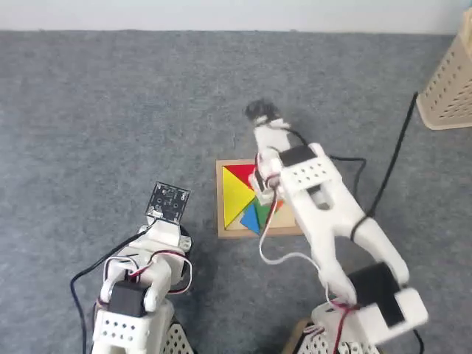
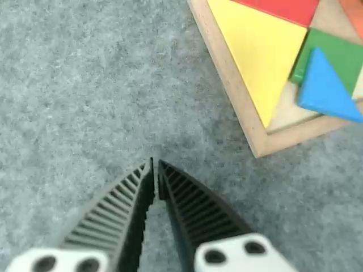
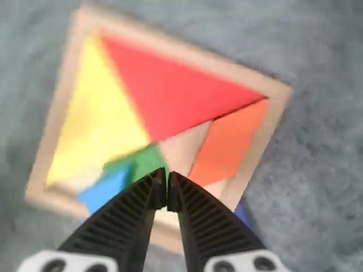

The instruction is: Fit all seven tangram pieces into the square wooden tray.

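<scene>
The square wooden tray (image 1: 220,199) lies on the grey carpet (image 1: 103,103). Seen from above, the half of it away from its yellow piece is covered by the white right arm (image 1: 324,206), so the pieces there cannot be read in that view.

Inside the tray, a large yellow triangle (image 2: 261,51) sits along one rim. It meets a large red triangle (image 3: 176,96) edge to edge, and the red one runs along the adjoining rim. An orange piece (image 3: 232,141) lies against the red triangle's other side, but its exact outline is hard to make out.

A green piece (image 2: 334,56) sits near the tray's middle, partly cut off at the edge of the left wrist view. A small blue triangle (image 2: 323,90) lies across it, overlapping it rather than seated beside it. Bare tray floor shows between the green, red and orange pieces.

A violet-blue sliver (image 3: 241,215) peeks out just outside the tray's rim, mostly hidden behind a finger, and what it is cannot be told.

The right gripper (image 3: 166,175) hangs over the tray with its fingers pressed together on nothing, the tips above the green piece's edge. The left gripper (image 2: 154,164) is off the tray, over carpet near the corner where the yellow triangle ends. It is clear of the rim, its fingers likewise closed and empty.
</scene>
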